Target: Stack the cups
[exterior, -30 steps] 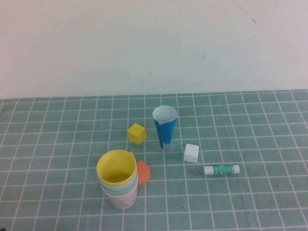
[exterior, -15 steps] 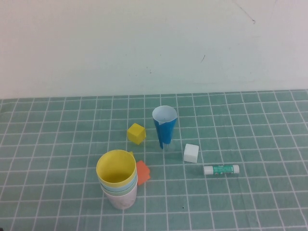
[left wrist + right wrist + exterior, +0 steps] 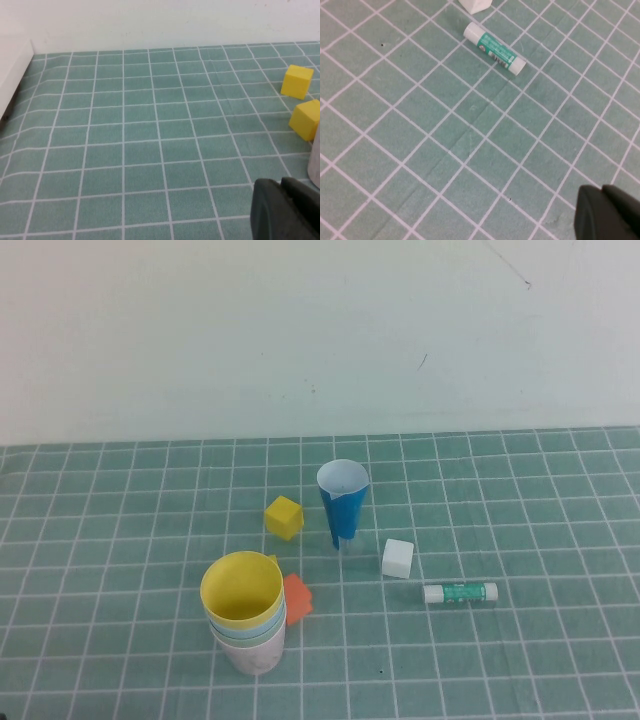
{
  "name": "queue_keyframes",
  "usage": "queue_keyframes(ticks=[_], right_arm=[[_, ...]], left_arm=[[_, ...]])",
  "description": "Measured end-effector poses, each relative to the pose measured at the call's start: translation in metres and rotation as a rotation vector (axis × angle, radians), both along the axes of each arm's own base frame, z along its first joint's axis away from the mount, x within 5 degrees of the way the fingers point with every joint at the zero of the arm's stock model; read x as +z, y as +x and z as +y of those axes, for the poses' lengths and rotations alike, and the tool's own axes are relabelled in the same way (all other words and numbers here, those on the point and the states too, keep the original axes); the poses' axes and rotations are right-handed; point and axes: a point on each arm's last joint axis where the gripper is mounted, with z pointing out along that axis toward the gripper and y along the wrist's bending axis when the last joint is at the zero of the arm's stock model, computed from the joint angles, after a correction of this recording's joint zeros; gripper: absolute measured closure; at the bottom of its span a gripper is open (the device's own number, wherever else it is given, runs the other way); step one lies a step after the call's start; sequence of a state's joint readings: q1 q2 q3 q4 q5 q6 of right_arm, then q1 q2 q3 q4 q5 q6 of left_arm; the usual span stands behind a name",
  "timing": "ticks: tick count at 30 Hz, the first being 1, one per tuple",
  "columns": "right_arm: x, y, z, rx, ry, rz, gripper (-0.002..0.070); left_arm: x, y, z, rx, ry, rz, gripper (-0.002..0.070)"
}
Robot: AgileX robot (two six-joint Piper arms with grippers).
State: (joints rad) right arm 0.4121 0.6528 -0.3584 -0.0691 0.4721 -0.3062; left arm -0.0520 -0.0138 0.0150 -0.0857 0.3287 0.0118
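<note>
The blue cup (image 3: 342, 502) stands alone mid-frame, waiting to join the stack (image 3: 244, 612) at lower left. The left gripper (image 3: 287, 210) and right gripper (image 3: 610, 212) show only dark corners; both are closed.

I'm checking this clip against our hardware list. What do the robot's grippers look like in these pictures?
Only a corner of each shows. The left gripper appears in the left wrist view as a dark grey to black, matte, rounded block with a seam down it. The right gripper in the right wrist view looks the same: dark, smooth, rounded, with one vertical seam. No cables, markings or labels are visible, and neither arm appears in the high view.
</note>
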Motion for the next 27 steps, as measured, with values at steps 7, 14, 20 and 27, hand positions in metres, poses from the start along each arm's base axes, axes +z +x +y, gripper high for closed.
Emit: queue_keyframes(ticks=[7, 14, 20, 27], right_arm=[[0.007, -0.010, -0.017, -0.103, 0.022, -0.095, 0.0676], [-0.012, -0.036, -0.045, -0.376, 0.051, -0.322, 0.0676], [-0.054, -0.047, -0.053, -0.515, 0.072, -0.404, 0.0676], [-0.064, -0.056, -0.054, -0.564, 0.081, -0.416, 0.0676]], left_arm=[[0.000, 0.000, 0.000, 0.000, 0.000, 0.000, 0.0676], [0.000, 0.000, 0.000, 0.000, 0.000, 0.000, 0.0677], [0.000, 0.000, 0.000, 0.000, 0.000, 0.000, 0.0677], [0.000, 0.000, 0.000, 0.002, 0.002, 0.000, 0.0677]])
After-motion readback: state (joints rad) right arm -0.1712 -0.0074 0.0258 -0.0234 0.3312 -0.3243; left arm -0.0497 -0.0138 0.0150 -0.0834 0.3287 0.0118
